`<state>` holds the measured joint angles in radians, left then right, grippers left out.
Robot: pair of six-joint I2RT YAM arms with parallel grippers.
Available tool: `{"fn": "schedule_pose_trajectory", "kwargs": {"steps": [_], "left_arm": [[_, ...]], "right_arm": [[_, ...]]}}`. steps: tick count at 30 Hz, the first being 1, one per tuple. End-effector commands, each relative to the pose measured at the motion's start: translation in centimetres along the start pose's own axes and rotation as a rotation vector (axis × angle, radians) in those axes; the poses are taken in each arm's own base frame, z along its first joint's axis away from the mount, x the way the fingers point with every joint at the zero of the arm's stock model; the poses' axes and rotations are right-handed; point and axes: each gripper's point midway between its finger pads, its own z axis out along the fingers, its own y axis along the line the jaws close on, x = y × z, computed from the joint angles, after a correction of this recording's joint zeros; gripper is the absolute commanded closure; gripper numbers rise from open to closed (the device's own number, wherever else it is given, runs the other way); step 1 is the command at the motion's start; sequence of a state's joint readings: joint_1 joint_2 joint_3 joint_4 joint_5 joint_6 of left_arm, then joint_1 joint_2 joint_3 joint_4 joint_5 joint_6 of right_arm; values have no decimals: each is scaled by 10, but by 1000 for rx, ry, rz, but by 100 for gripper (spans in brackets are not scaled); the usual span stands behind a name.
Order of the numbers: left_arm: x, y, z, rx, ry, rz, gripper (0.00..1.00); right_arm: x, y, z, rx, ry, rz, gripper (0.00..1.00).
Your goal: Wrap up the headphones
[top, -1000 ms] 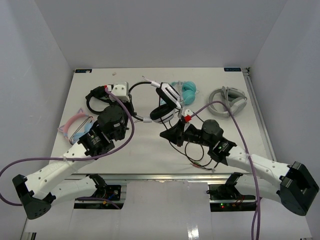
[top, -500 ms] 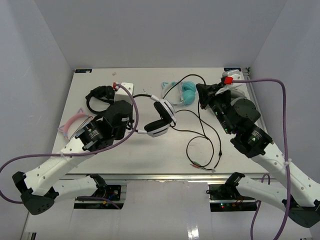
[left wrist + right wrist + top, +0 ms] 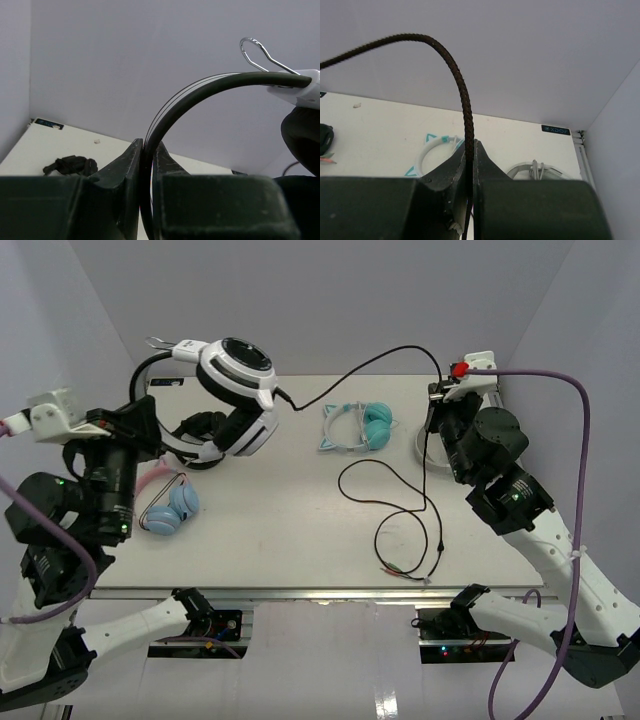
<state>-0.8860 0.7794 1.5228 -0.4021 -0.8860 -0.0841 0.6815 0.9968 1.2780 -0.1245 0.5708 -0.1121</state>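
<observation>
The left arm rears high at the left side, its left gripper [image 3: 148,150] level, jaws nipped narrow on the headphones [image 3: 238,380]. The right arm reaches up toward the far right corner, the right gripper [image 3: 470,147] seemingly fully closed, pinching their cable [image 3: 456,75]

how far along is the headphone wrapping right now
Early stage. Done: the headphones are up off the table, with the left tool shut on the headband. In hand: the right tool is pinching the cable, which arcs between the two. Left: all the winding. No turn of cable shows around the headphones, and much of it lies in loose loops on the table.
</observation>
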Motion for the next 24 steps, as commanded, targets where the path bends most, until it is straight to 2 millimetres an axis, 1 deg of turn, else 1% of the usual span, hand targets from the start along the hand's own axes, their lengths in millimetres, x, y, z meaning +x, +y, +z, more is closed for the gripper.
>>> {"fn": "schedule_pose_trajectory", "kwargs": {"steps": [1, 2, 4, 5, 6, 8, 9, 10, 12, 13, 14, 15, 17, 18, 20, 21, 22, 23, 24], "left_arm": [[-42, 13, -1, -66, -113, -52, 100], [-52, 15, -2, -72, -128, -49, 100], [-76, 19, -2, -96, -158, -49, 100], [-83, 19, -2, -100, -167, -50, 100], [-87, 18, -1, -102, -171, -48, 100], [-95, 17, -2, -95, -183, -70, 100], [-97, 17, -4, -84, -187, -87, 100], [-95, 16, -5, -69, -186, -102, 100], [-90, 14, -8, -36, -183, -121, 100], [-87, 13, -9, -28, -177, -122, 100], [-83, 13, -9, -22, -169, -118, 100], [-79, 12, -9, -16, -159, -105, 100], [-70, 10, -9, -4, -141, -111, 100], [-65, 8, -8, -2, -131, -107, 100], [-53, 7, -6, -4, -109, -97, 100], [-49, 6, -5, -7, -101, -94, 100], [-42, 5, -4, -8, -88, -90, 100], [-37, 4, -3, -11, -75, -83, 100], [-33, 4, -3, -10, -66, -81, 100]], "right_arm": [[-37, -12, 11, 45, -46, -51, 92], [-50, -14, 12, 46, -65, -48, 92], [-66, -11, 20, 40, -67, -83, 92], [-76, -10, 23, 33, -80, -93, 92], [-98, -8, 24, 11, -122, -101, 92], [-142, -9, 20, -9, -216, -97, 92], [-154, -8, 22, -16, -240, -106, 92], [-161, -5, 25, -21, -253, -116, 92], [-185, -7, 24, -20, -304, -103, 92], [-190, -7, 22, -26, -315, -92, 92], [-190, -5, 21, -41, -316, -76, 92], [-182, 0, 19, -70, -302, -56, 92], [-155, 15, 18, -140, -258, -34, 92], [-133, 28, 19, -198, -219, -34, 92], [-80, 55, 20, -313, -126, -44, 92], [-60, 64, 20, -352, -90, -30, 92], [-49, 77, 15, -417, -83, -21, 92], [-30, 87, 15, -460, -52, -18, 92], [7, 99, 16, -499, 23, -7, 92]]}}
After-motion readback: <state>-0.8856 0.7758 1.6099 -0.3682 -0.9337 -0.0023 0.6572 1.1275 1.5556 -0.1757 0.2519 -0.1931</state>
